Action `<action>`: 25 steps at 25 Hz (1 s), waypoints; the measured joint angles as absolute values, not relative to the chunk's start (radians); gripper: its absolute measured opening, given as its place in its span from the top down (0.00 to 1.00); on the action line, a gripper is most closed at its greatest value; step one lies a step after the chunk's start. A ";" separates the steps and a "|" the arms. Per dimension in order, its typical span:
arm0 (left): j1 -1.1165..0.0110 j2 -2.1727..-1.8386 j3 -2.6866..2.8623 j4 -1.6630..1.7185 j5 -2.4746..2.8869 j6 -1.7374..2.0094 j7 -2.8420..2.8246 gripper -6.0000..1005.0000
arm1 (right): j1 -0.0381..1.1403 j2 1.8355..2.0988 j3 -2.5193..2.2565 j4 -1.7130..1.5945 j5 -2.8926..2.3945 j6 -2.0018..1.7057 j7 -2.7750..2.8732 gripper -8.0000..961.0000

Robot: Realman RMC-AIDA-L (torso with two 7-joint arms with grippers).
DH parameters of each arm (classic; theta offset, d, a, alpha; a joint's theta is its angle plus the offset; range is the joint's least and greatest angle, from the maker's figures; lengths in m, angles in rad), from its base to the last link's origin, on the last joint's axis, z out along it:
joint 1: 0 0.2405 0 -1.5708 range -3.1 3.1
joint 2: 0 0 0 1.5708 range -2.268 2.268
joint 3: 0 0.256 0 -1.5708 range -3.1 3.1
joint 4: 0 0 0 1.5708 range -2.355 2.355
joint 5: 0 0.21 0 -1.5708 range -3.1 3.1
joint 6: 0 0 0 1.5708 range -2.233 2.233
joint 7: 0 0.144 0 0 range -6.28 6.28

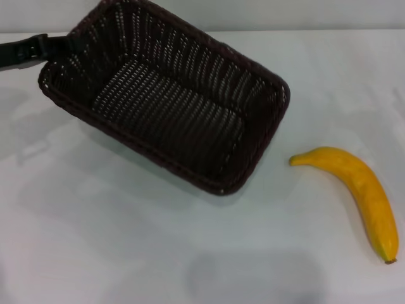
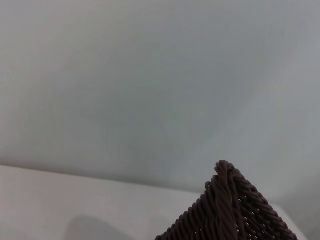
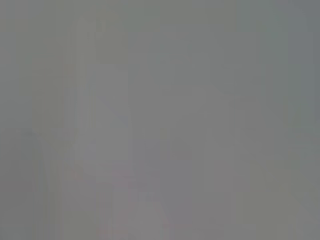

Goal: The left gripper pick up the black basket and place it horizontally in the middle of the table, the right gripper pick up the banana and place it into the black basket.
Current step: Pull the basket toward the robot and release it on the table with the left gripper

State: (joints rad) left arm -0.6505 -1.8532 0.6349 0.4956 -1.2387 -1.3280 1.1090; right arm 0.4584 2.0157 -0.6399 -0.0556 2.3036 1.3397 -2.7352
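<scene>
The black basket [image 1: 171, 101] is in the head view at the upper left and middle. It sits skewed, with its long side running diagonally, and looks tilted, with a shadow beneath it on the white table [image 1: 126, 240]. My left gripper [image 1: 58, 45] reaches in from the left edge and is shut on the basket's left rim. A braided corner of the basket [image 2: 231, 210] shows in the left wrist view. The yellow banana [image 1: 362, 193] lies on the table to the right of the basket, apart from it. My right gripper is out of view.
The table's far edge meets a pale wall [image 1: 316, 12] just behind the basket. The right wrist view shows only a plain grey blur.
</scene>
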 joint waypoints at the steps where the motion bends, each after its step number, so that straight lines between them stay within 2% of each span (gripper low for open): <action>1: -0.638 -1.860 0.635 0.493 -1.263 -1.316 1.109 0.80 | 0.458 2.016 -0.639 -0.056 2.305 1.334 -2.736 0.14; 5: -0.585 -1.893 0.635 0.489 -1.367 -1.279 1.110 0.80 | 0.458 2.016 -0.638 -0.068 2.307 1.307 -2.738 0.14; 8: -0.546 -1.930 0.634 0.488 -1.453 -1.254 1.115 0.79 | 0.459 2.016 -0.638 -0.083 2.307 1.285 -2.738 0.14; 17: -0.473 -2.059 0.634 0.471 -1.612 -1.130 1.183 0.75 | 0.477 2.017 -0.637 -0.129 2.308 1.176 -2.740 0.14; 19: -0.476 -2.070 0.635 0.450 -1.622 -1.112 1.194 0.75 | 0.486 2.016 -0.637 -0.133 2.309 1.161 -2.740 0.14; 25: -0.505 -2.076 0.641 0.375 -1.626 -1.104 1.230 0.72 | 0.494 2.014 -0.636 -0.158 2.309 1.130 -2.740 0.14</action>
State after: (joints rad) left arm -0.5050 -2.0765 0.6405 0.3747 -1.6257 -1.1044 1.2298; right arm 0.4936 2.0142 -0.6365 -0.1579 2.3088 1.1298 -2.7397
